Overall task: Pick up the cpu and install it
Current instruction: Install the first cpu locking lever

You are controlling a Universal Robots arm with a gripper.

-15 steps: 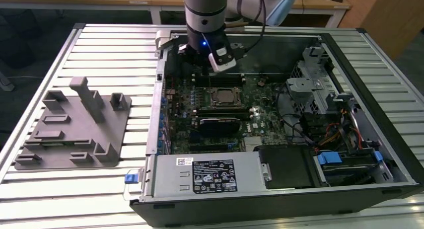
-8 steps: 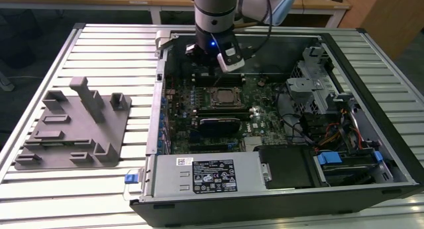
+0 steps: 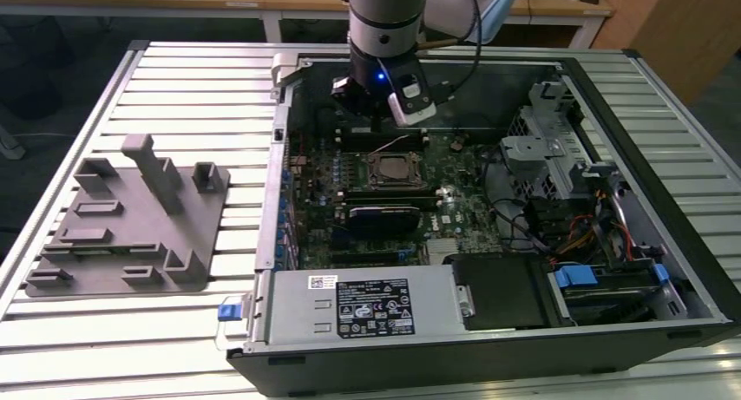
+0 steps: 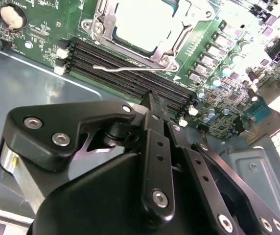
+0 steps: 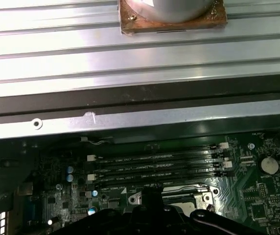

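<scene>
The cpu [image 3: 394, 167] sits in the motherboard socket [image 3: 368, 160] of the open computer case [image 3: 648, 244]; in the second wrist view its silver top [image 4: 140, 22] lies flat inside the metal socket frame [image 4: 176, 36]. The gripper [image 3: 373, 114] hangs over the memory slots [image 4: 130, 73], just beside the socket on the far side in the exterior view, clear of the chip. Its fingers [image 4: 155, 110] are drawn together with nothing between them. The grey fixture [image 3: 121, 226] rests on the slatted table [image 3: 139, 331], well apart, at the exterior view's left.
</scene>
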